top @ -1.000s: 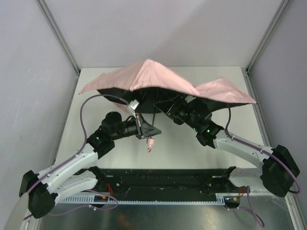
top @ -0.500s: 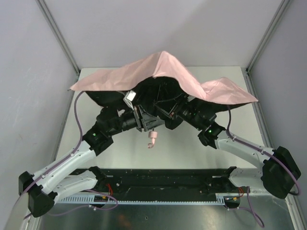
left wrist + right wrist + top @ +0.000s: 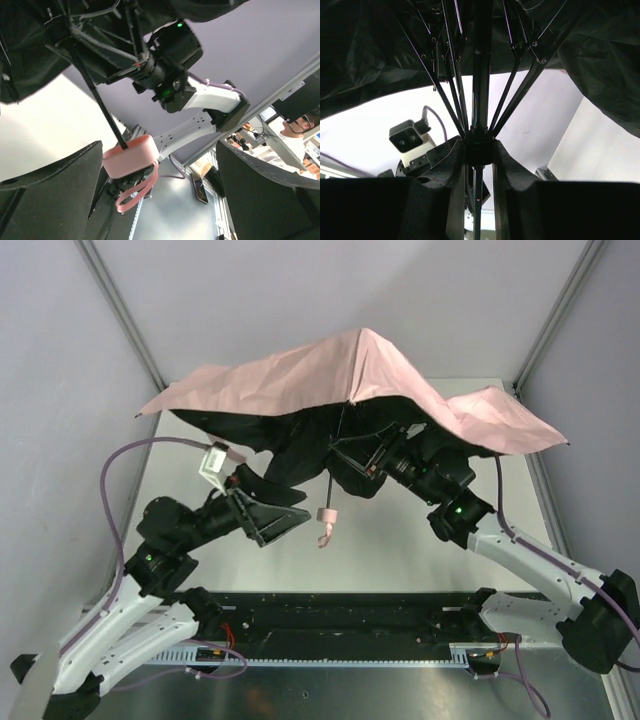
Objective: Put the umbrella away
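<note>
The pink umbrella [image 3: 330, 375] is spread open above the table, its dark underside facing me. My right gripper [image 3: 378, 460] reaches under the canopy and is shut on the umbrella's black runner [image 3: 480, 150], where the ribs [image 3: 445, 80] meet the shaft. The thin shaft [image 3: 102, 107] runs down to the small pink handle [image 3: 326, 517] with its strap [image 3: 135, 192], which hangs free. My left gripper [image 3: 298, 510] stands open just left of the handle. In the left wrist view the handle [image 3: 131, 156] shows near the left finger [image 3: 60, 190], with nothing gripping it.
A white tabletop [image 3: 400, 540] lies under the umbrella. Grey enclosure walls with metal posts [image 3: 120, 325] stand at both sides, close to the canopy's edges. A black rail [image 3: 340, 612] runs along the near edge between the arm bases.
My left gripper has opened, let go of the handle end and drawn back to the left. The right arm has lifted the umbrella, whose canopy now sits higher and spread wider.
</note>
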